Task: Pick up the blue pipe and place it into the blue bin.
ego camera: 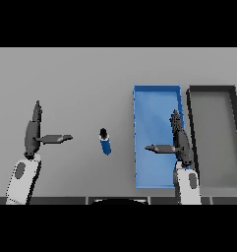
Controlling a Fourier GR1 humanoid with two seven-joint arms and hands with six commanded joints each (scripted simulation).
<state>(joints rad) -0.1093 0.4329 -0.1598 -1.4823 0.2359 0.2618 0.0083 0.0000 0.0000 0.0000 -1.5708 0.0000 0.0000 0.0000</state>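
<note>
My right hand (181, 142) over bin (157, 98), fingers straight; left hand (34, 133) likewise. Pipe (105, 143) between thumbs: sweep right hand leftward, pinch mid-body.

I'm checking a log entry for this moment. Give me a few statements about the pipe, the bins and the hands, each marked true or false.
1. The pipe stands on the table, left of the blue bin. True.
2. The right hand grips the pipe. False: it is open, over the blue bin, holding nothing.
3. A dark bin sits right of the blue bin. True.
4. The left hand is curled into a fist. False: its fingers are straight, thumb pointing toward the pipe.
5. The pipe is already in the blue bin. False: it is on the table outside it.
</note>
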